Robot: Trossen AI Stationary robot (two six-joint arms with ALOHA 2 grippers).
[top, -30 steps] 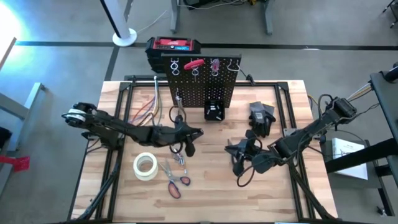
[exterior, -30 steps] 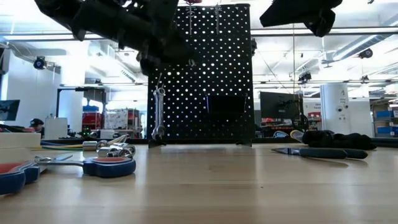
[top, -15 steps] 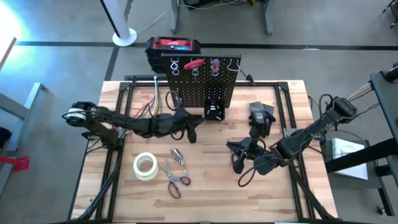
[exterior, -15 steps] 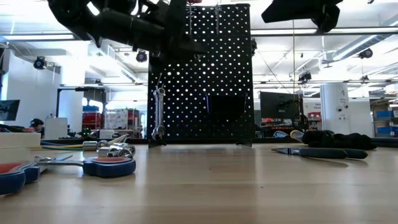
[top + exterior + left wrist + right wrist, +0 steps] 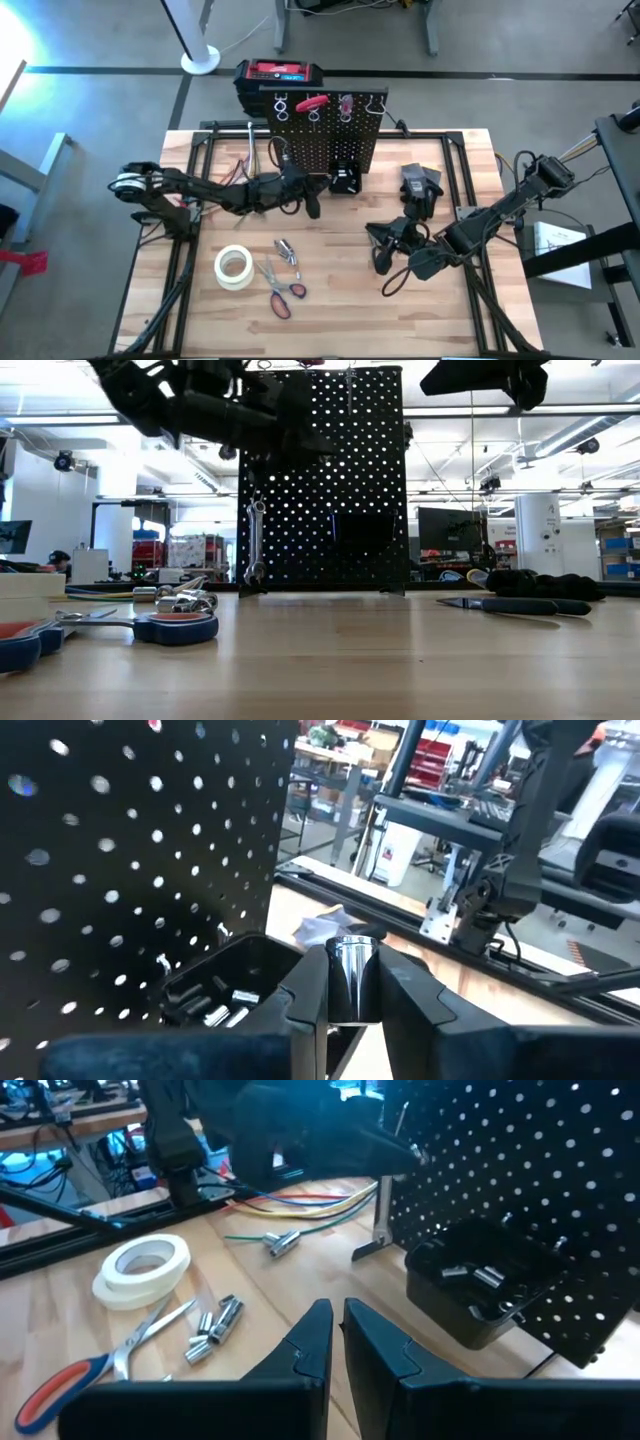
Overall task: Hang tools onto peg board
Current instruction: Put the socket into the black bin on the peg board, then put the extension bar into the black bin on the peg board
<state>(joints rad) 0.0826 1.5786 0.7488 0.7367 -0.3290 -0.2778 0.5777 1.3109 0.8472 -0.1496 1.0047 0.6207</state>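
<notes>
The peg board [image 5: 325,135] stands upright at the table's far edge, with a small black bin [image 5: 346,178] at its foot holding a few silver pieces [image 5: 470,1273]. My left gripper [image 5: 312,203] hovers just left of the bin, shut on a silver socket [image 5: 350,982]. More sockets [image 5: 287,250] and red-handled scissors [image 5: 281,291] lie on the wood. A wrench [image 5: 256,540] hangs on the board's left side. My right gripper [image 5: 381,247] hangs shut and empty over the table's right middle, its fingers [image 5: 318,1342] together. My left gripper pinches the silver socket by its round sides [image 5: 348,1000] between its two fingers. The fingers reach about level from the table's left. The socket's far end [image 5: 351,948] sticks out past the fingertips, and the socket is lifted clear of the table.
A white tape roll [image 5: 233,265] lies near the scissors. A black glove [image 5: 420,185] and black-handled pliers [image 5: 520,603] lie on the right. A red-and-black toolbox [image 5: 278,75] sits behind the board. Coloured cables [image 5: 300,1198] run left of it.
My left gripper has swung toward the table's far edge and a little rightward, toward the board's bin. It carries the socket clear of the table and stays shut on it.
</notes>
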